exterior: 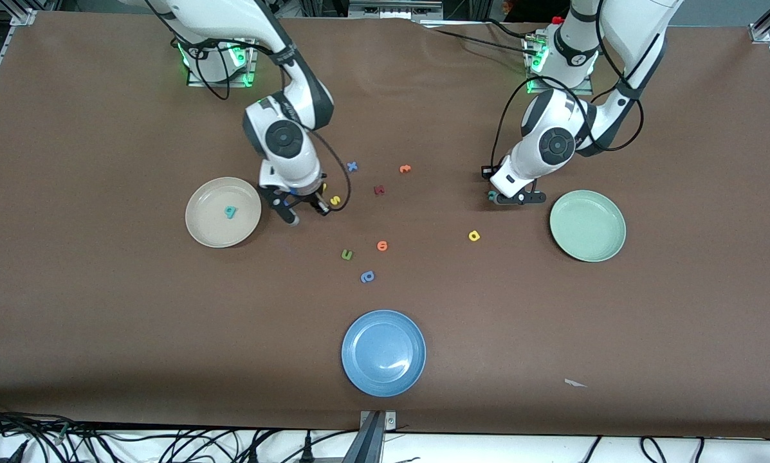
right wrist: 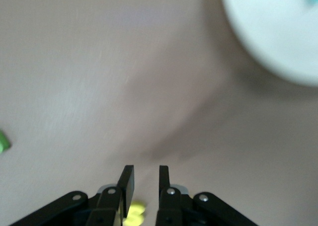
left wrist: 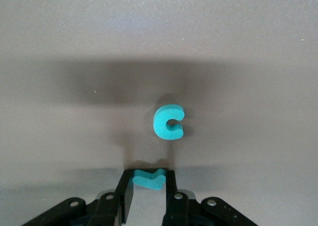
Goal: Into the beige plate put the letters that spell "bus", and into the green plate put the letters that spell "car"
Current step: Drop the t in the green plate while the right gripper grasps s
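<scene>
Light, soft foam, best pinched gently across flat faces: teal "r" (left wrist: 149, 179) clamped in left gripper (exterior: 517, 197) beside green plate (exterior: 606, 247); right gripper (exterior: 302, 212) beside beige plate (exterior: 206, 233), open and empty.

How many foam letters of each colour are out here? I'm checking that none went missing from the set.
teal letters: 3, one held in the left gripper
yellow letters: 3
orange letters: 2
blue letters: 2
dark red letter: 1
green letter: 1
total: 12
</scene>
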Action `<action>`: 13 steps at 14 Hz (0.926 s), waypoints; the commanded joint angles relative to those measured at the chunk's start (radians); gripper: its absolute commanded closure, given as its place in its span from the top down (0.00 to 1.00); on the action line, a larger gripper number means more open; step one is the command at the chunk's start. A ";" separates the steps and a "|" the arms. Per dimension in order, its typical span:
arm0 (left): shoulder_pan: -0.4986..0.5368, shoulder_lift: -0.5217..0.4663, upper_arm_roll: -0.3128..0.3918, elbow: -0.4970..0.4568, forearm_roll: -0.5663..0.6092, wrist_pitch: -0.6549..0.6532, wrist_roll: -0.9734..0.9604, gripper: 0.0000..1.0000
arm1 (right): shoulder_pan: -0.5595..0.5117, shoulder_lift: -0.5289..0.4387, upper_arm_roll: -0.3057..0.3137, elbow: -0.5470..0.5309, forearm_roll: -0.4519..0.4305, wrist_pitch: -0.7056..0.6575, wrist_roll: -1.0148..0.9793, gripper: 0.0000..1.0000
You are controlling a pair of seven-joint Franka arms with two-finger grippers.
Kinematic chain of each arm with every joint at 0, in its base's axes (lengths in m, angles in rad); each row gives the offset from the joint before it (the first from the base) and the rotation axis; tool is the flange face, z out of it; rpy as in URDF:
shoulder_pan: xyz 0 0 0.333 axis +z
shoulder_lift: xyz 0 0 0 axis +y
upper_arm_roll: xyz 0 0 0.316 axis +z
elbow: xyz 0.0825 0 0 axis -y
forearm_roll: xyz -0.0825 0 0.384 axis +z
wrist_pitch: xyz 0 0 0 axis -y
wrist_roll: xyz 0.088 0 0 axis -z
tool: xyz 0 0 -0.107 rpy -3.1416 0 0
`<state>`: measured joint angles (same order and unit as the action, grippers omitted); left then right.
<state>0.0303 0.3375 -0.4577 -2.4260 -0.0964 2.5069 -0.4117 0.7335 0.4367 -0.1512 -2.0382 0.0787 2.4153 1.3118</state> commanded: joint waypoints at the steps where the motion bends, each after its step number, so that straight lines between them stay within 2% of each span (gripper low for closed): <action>1: 0.011 -0.015 0.001 0.034 0.040 -0.025 -0.022 0.11 | 0.006 -0.043 -0.018 -0.010 0.015 -0.048 -0.051 0.28; 2: 0.028 -0.020 0.001 0.063 0.041 -0.063 -0.018 0.14 | 0.014 -0.030 -0.013 -0.008 0.019 -0.035 -0.019 0.29; 7: 0.134 -0.018 -0.001 0.309 0.129 -0.414 0.017 0.12 | 0.116 0.080 0.004 -0.008 0.019 0.126 0.118 0.30; 10: 0.249 -0.017 0.001 0.347 0.139 -0.456 0.157 0.12 | 0.135 0.091 0.005 -0.007 0.019 0.157 0.144 0.30; 13: 0.335 0.023 0.001 0.381 0.246 -0.454 0.238 0.12 | 0.142 0.097 0.005 -0.005 0.019 0.171 0.145 0.30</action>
<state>0.3221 0.3252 -0.4471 -2.0771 0.0838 2.0708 -0.2241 0.8631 0.5262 -0.1399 -2.0465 0.0831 2.5706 1.4482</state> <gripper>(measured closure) 0.696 0.700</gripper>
